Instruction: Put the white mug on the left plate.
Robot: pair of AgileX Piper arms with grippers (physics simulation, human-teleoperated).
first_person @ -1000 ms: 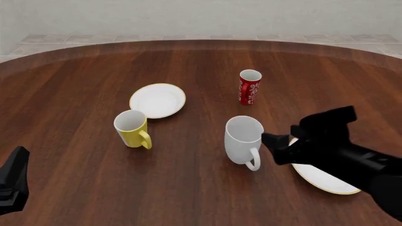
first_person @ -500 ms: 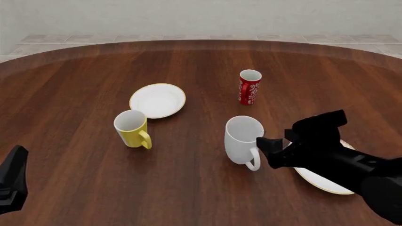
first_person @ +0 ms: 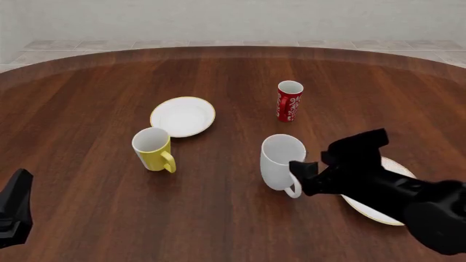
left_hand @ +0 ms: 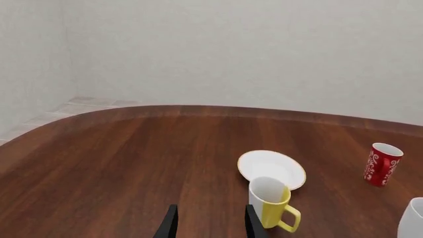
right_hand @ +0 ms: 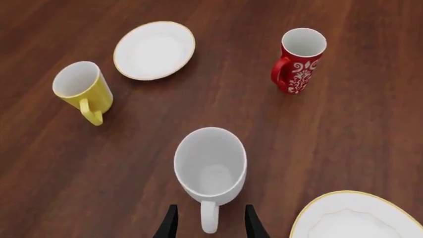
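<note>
Straddling the white mug (right_hand: pixel 210 166) handle, my right claw (right_hand: pixel 207 225), fingers apart, should centre before clamping.

Simulated room — wooden table (first_person: pixel 95 87), bare walls (left_hand: pixel 264 54).

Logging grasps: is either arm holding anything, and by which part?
Nothing held. The right gripper straddles the white mug's handle, jaws open; the left gripper is empty.

On the counter (first_person: pixel 87 98), the left plate (first_person: pixel 183 116) lies behind the handled mug (first_person: pixel 153 149). White mug (first_person: pixel 282 163) stands right of it, patterned cup (first_person: pixel 290 101) behind. Larger plate (first_person: pixel 368 210) lies right, under the right hand (first_person: pixel 300 173).
</note>
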